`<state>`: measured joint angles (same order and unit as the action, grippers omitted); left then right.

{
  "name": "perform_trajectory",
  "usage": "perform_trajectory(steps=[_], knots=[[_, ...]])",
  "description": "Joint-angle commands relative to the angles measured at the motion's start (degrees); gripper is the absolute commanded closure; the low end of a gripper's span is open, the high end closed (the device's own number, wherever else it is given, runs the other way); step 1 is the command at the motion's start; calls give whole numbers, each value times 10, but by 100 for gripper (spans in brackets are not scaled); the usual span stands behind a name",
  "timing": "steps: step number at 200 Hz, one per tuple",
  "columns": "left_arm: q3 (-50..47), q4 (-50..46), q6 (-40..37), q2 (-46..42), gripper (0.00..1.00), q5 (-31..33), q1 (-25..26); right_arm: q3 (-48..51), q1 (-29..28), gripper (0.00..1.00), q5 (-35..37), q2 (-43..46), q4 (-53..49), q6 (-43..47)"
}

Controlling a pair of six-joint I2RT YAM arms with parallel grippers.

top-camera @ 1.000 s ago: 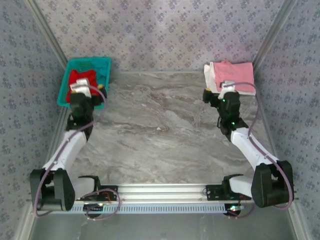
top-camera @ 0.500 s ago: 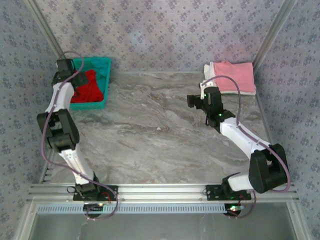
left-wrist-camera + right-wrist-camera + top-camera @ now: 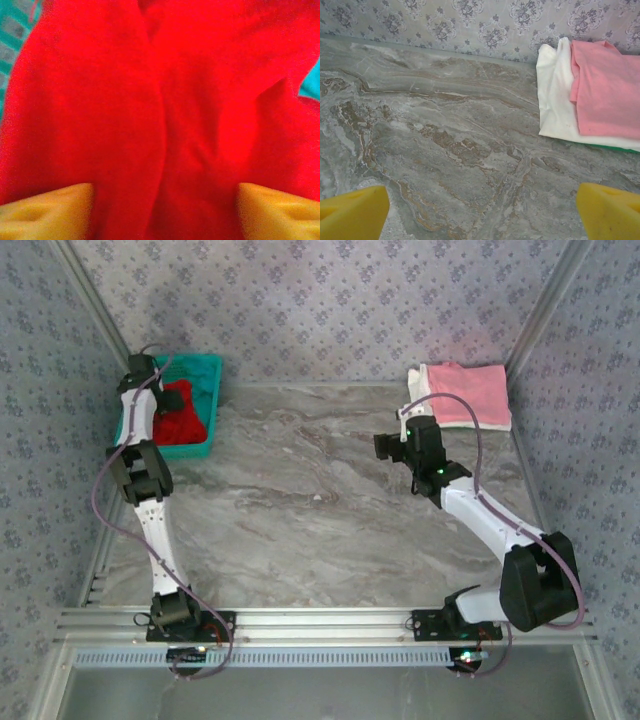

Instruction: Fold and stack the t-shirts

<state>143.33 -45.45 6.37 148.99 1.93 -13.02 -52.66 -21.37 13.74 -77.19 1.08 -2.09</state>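
Observation:
A bright red t-shirt (image 3: 180, 416) lies crumpled in the teal mesh basket (image 3: 203, 367) at the back left. My left gripper (image 3: 152, 400) reaches down into the basket. In the left wrist view its yellow fingertips (image 3: 45, 210) stand apart, pressed into the red t-shirt (image 3: 160, 100), with a thick fold bulging between them. At the back right a folded pink t-shirt (image 3: 468, 390) lies on a white t-shirt (image 3: 555, 100), with a thin teal edge (image 3: 615, 148) under both. My right gripper (image 3: 386, 445) hovers open over bare table, left of that stack.
Patterned walls close in the marble table (image 3: 320, 500) at the back and on both sides. The basket stands against the left wall. The wide middle of the table lies between the two arms.
My left arm has stretched up and reached down into the basket onto the red t-shirt, and its jaws have narrowed. The right gripper has drawn left, away from the pink and white stack.

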Motion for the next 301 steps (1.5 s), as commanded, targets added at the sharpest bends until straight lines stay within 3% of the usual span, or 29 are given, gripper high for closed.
perform_trajectory(steps=[1, 16, 37, 129, 178, 227, 247, 273, 279, 288, 301], knots=[[35, -34, -16, 8, 51, -33, -1, -21, -5, 2, 8, 11, -16, 4], [35, -29, -13, 2, 80, -34, -1, -27, -6, 3, 8, 11, -21, 5], [32, -26, -2, -32, 100, -36, -1, -35, -7, 3, 5, 11, -24, 8], [-110, 79, 64, -357, 100, -65, 30, -46, -17, 3, 0, 7, -5, -3], [-84, 93, 52, -491, 100, -63, 120, -45, -17, 3, 10, 17, 2, 2], [-78, 95, 76, -566, 100, -145, 221, -18, -6, 3, 39, 48, 17, -30], [-152, 100, 94, -591, 100, -159, 274, 3, 9, 3, 35, 69, 24, -60], [-398, 244, 143, -627, 100, -157, 336, 32, 33, 4, 26, 90, 29, -98], [-451, 290, 160, -624, 86, -166, 342, 38, 38, 4, 25, 93, 28, -105], [-520, 354, 181, -609, 51, -189, 346, 44, 46, 4, 19, 94, 26, -113], [-552, 366, 196, -570, 28, -220, 343, 48, 53, 4, 14, 92, 18, -119]])
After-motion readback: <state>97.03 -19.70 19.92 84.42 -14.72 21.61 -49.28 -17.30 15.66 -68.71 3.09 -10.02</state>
